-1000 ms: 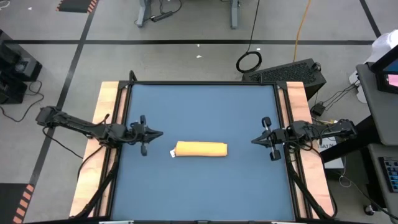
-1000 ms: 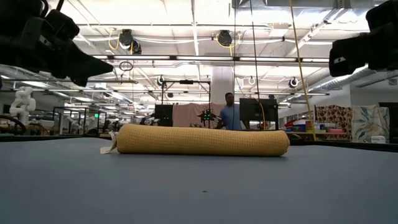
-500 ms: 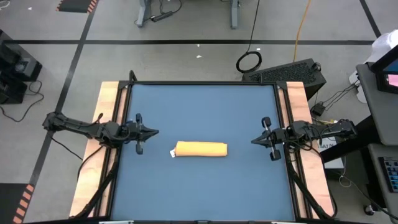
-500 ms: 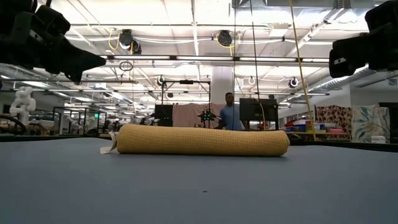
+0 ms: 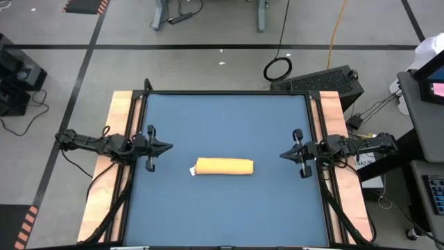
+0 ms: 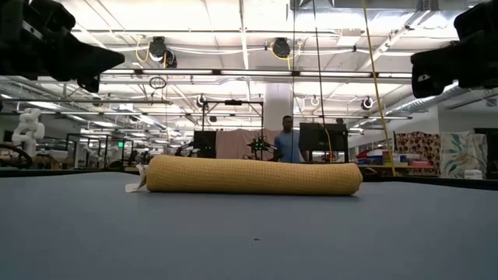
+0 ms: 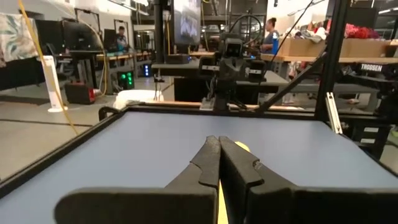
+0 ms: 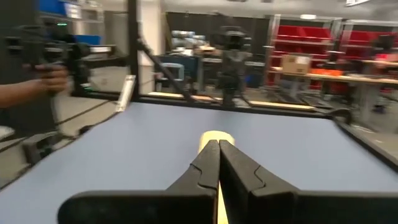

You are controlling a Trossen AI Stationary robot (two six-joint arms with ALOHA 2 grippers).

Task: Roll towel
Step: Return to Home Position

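since the towel [image 5: 224, 167] lay rolled as a snug log mid-table [image 5: 222, 118], white tag [image 5: 192, 170] at its left end, i judged it soft, light and apt to unroll, best pinched across its middle. the left gripper [image 5: 168, 146] and right gripper [image 5: 282, 155] hung fingers together, empty, well apart from it on either side. i saw no containers.

The towel [image 5: 224, 167] is lying rolled near the middle of the table [image 5: 222, 114], running left to right, with its tag [image 5: 192, 170] at the left end. The left gripper [image 5: 168, 146] is hanging by the table's left edge and the right gripper [image 5: 282, 155] by its right edge, both well apart from the towel.
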